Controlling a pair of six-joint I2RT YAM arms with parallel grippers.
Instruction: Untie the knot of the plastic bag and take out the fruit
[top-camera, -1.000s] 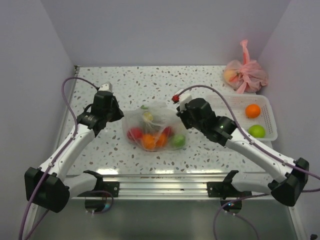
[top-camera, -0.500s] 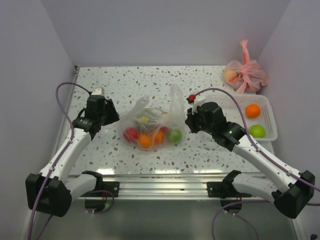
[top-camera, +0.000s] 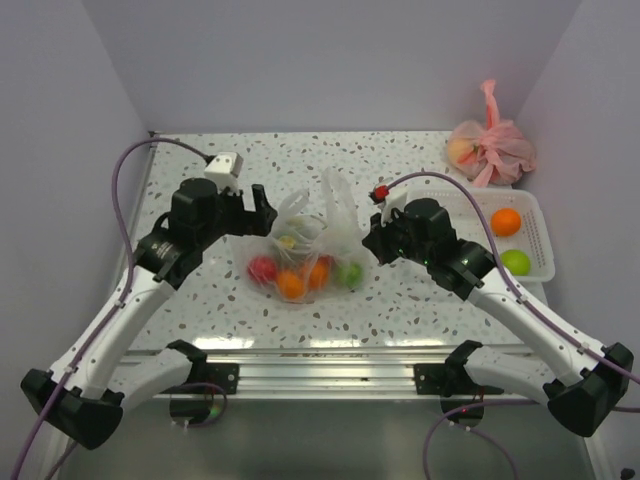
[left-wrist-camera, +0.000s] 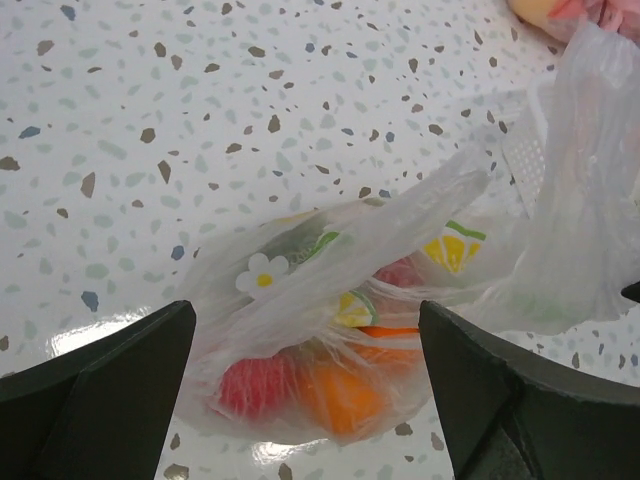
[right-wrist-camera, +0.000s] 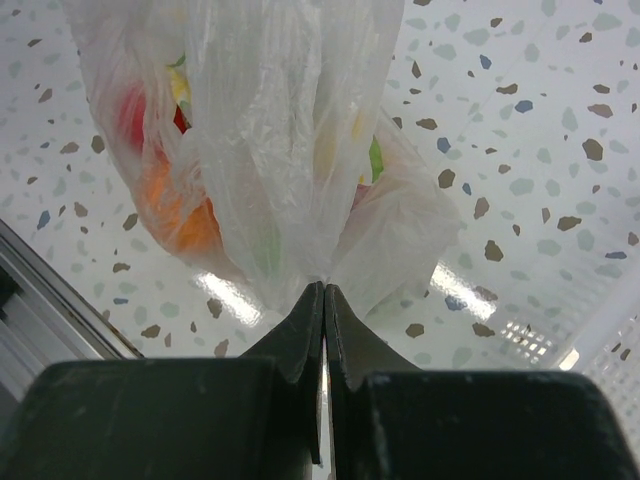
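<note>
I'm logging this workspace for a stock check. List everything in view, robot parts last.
table: one, white speckled, under everything
plastic bag: one, clear with flower prints, table centre
fruit: several, red, orange, green, inside the plastic bag
pink bag: one, pink, far right corner
basket: one, white, right edge
orange fruit: one, orange, in basket
green fruit: one, green, in basket
left end effector: one, black, open, left of plastic bag
right end effector: one, black, shut on plastic bag
</note>
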